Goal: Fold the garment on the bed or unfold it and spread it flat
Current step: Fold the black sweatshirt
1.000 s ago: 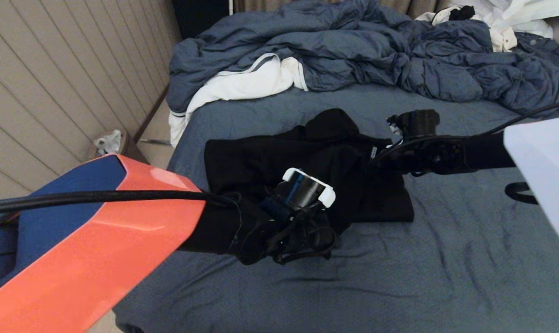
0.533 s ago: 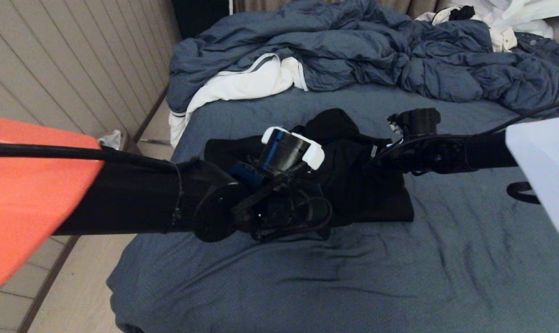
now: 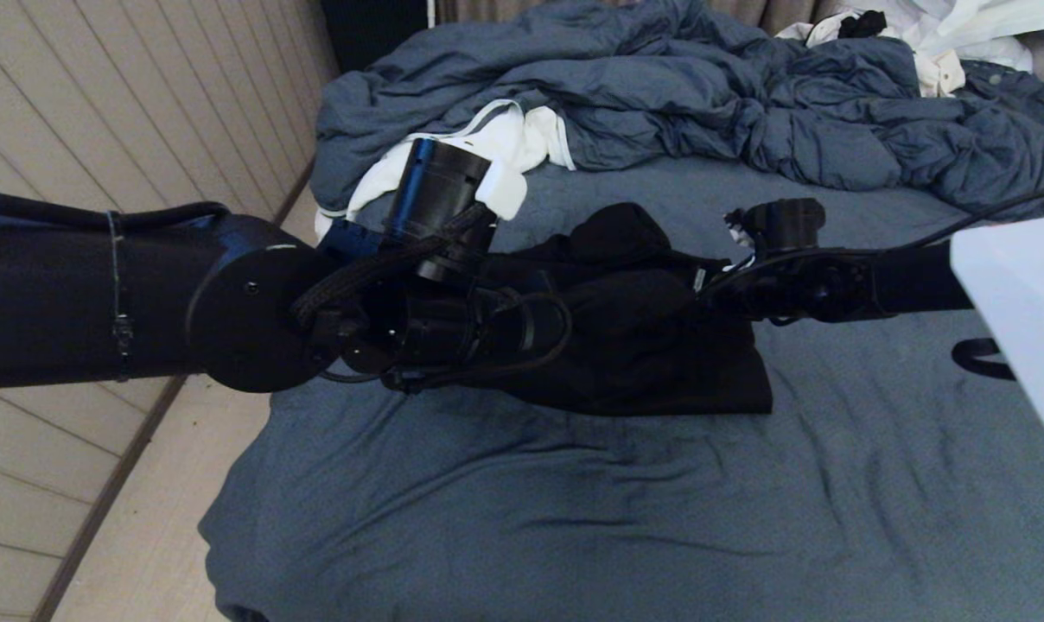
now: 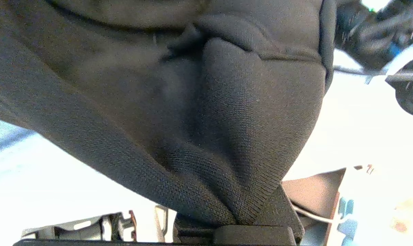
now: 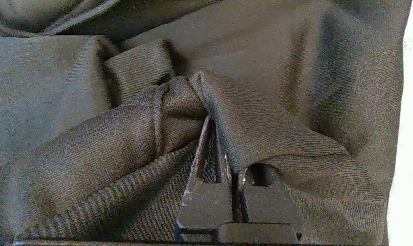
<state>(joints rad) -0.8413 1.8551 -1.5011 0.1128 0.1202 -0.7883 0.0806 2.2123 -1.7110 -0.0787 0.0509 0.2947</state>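
The black garment [image 3: 652, 345] lies bunched in the middle of the bed [image 3: 574, 518]. Its left part is raised off the sheet. My left arm [image 3: 254, 311] reaches in from the left, above the garment's left end. In the left wrist view, black fabric [image 4: 199, 112] hangs from the left gripper [image 4: 251, 218], which is shut on a fold. My right gripper [image 3: 703, 289] is at the garment's right upper edge. In the right wrist view that gripper [image 5: 220, 133] is shut on a ribbed hem [image 5: 179, 102].
A crumpled blue-grey duvet [image 3: 703, 95] with white lining [image 3: 453, 160] fills the far side of the bed. White clothing [image 3: 963, 34] lies at the far right. The bed's left edge drops to the floor [image 3: 124, 518] by a panelled wall.
My left arm has risen and swung toward the far left, pulling the garment's left part up with it. The right arm has stayed in place.
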